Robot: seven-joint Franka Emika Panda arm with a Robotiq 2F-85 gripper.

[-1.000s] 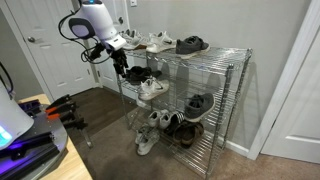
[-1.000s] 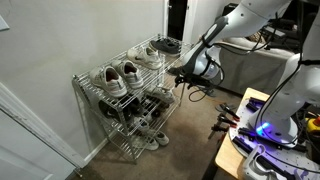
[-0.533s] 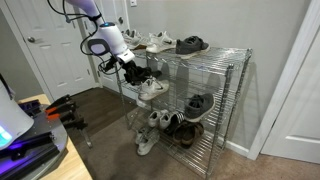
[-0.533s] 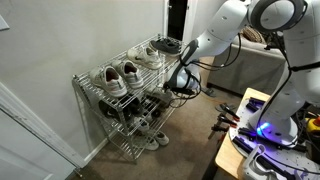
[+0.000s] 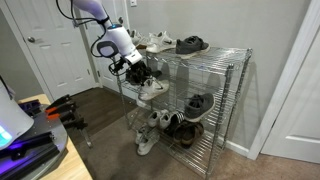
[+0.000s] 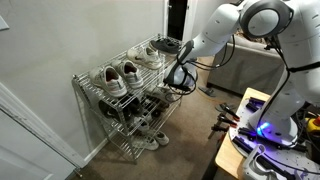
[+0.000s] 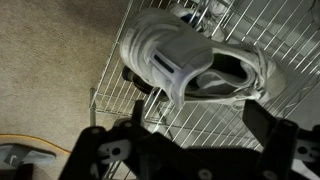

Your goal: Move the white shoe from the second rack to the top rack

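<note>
Claw: the gripper [image 5: 138, 73] has its fingers spread wide, gripping nothing.
White shoe [image 7: 190, 65]: lies on the second shelf [image 7: 250, 112], just ahead of the fingers.
Top shelf [image 5: 222, 56]: pale sneakers [image 5: 157, 41] and a dark shoe [image 5: 192, 44] take up much of it.
Lower down: a black shoe [image 5: 198, 103], with a jumble of shoes [image 5: 158, 128] beneath.

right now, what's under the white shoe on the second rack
The white shoe rests on the wire shelf; carpet shows past its edge. Anything directly beneath the sole is covered.
</note>
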